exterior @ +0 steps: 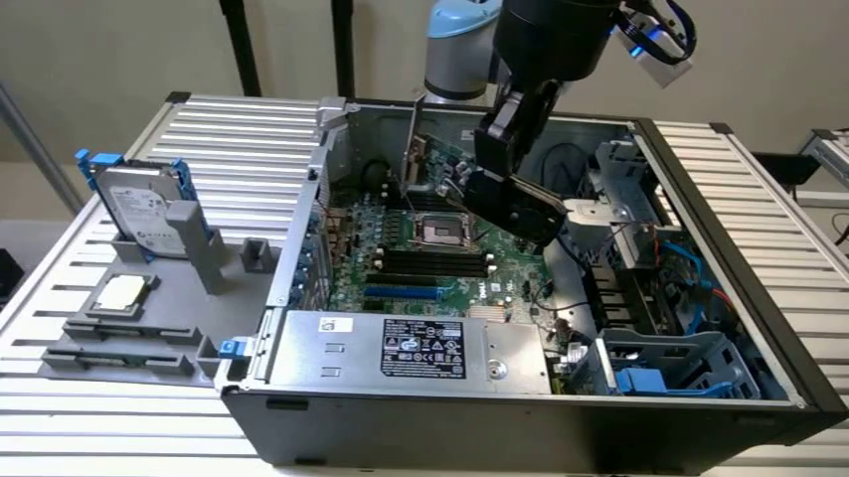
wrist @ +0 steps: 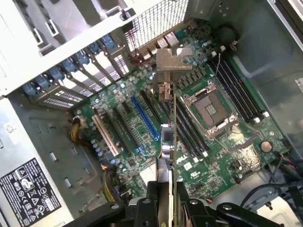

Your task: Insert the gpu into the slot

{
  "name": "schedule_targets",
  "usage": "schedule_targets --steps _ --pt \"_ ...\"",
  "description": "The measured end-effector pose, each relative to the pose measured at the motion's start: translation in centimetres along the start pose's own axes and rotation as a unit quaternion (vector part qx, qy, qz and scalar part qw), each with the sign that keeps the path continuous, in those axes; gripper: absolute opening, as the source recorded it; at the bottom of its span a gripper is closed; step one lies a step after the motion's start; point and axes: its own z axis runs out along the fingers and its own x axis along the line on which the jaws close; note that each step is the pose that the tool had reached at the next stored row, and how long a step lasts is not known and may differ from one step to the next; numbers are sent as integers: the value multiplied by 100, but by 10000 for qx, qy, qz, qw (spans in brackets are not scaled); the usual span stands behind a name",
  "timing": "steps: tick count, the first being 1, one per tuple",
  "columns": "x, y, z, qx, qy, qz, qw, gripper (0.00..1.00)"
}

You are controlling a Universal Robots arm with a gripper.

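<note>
gpu [wrist: 166, 90] held on edge over an open computer, one end grasped between the jaws of the gripper [wrist: 173, 196], which are clenched on the card. Beneath everything lies the desk [exterior: 239, 129], a ribbed metal surface. At its middle is the computer case [exterior: 531, 442], dark, on its side with the open face up. Over the far part of the case hangs the arm [exterior: 531, 50], pointing down into it. On the case floor lies the green motherboard [exterior: 511, 273]. Along the near wall of the case sits the silver, labelled power-supply box [exterior: 412, 348]. At the exterior view's left, well apart from the case, a hard drive [exterior: 139, 209] stands upright in a grey holder on the desk. The gpu hangs above the middle of the motherboard, clear of it, its metal bracket toward the exterior view's left. The slot [exterior: 402, 294], a bright-blue strip, lies between the power-supply box and the black memory slots [exterior: 424, 263], on the near side of the held card and apart from it.
</note>
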Motion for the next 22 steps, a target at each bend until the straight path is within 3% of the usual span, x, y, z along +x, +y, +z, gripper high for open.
schedule_targets --steps 4,8,16,19,22 --pt "0 -1 20 -5 -44 -323 9995 26" --pt "0 -2 38 -17 -96 -635 9979 26" --pt "-1 -5 73 -34 -198 -1239 9921 26" --pt "-1 -5 87 -14 -241 -1416 9896 26" --pt "5 3 102 34 -295 -1511 9881 26"
